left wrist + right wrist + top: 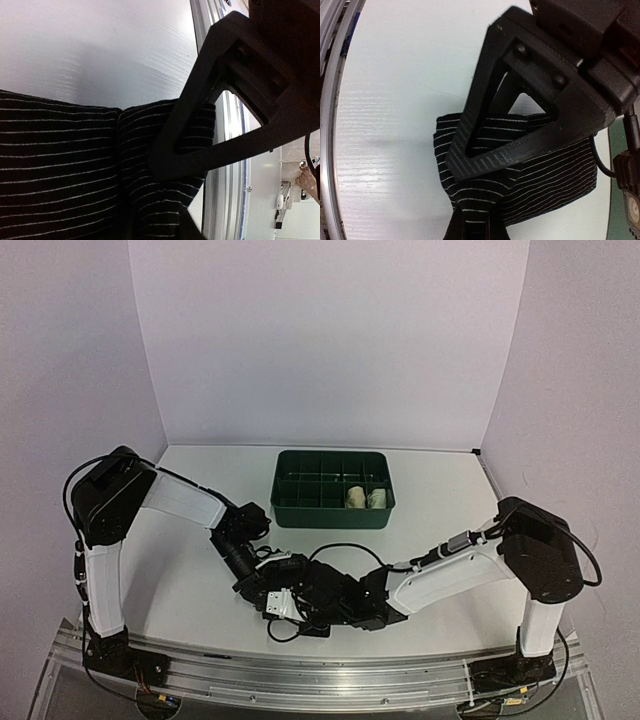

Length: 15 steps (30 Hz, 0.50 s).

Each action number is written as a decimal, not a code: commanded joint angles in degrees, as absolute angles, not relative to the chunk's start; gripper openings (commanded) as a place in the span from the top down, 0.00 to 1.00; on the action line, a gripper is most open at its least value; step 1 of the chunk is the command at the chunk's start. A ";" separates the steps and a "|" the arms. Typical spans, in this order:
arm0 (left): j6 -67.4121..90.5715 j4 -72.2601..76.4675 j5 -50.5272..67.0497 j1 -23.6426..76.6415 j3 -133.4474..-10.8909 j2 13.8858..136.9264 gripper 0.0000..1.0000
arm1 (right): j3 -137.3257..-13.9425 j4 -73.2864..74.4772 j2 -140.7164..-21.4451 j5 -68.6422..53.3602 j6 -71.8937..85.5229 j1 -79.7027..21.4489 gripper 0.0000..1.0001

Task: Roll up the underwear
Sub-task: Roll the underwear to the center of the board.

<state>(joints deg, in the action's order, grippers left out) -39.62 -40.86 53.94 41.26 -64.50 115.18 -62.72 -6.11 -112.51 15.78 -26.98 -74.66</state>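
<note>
Underwear, the black striped pair [555, 175], lies on the desk [180, 575] close to its near edge, between my two tools. My right tool [465, 200] is closed on a bunched fold of it. My left tool [172, 200] sits at the other end, and I cannot tell whether it grips or only presses. To roll well, I judge I should keep the fold tight, turn both ends at the same pace and hold the cloth low so no tail hangs loose. The metal rail [300, 665] runs just beside the cloth, so I would roll away from it, toward the green tray [290, 512], where bare desk gives room. Two pale rolls [356, 497] sit in neighbouring compartments on its right side.
</note>
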 commanded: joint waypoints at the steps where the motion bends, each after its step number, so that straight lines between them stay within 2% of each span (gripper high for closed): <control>1: -44.15 -39.91 54.37 40.64 -62.87 105.95 0.46 | -63.45 2.04 -113.12 9.09 -19.51 -74.52 1.00; 3: -47.77 -38.92 51.74 40.56 -60.59 101.36 0.40 | -62.69 3.57 -112.15 4.54 -15.05 -73.85 1.00; 10: -58.95 -32.17 45.26 38.06 -50.42 86.64 0.39 | -60.68 4.35 -113.22 -16.92 6.00 -67.03 1.00; 15: -64.44 -22.59 44.02 41.31 -41.32 77.25 0.33 | -61.72 3.62 -116.62 -27.48 13.51 -62.78 1.00</control>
<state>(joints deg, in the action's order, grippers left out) -57.24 -31.35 46.51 38.20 -46.16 82.56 -63.09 -3.21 -112.27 -13.72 2.41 -64.99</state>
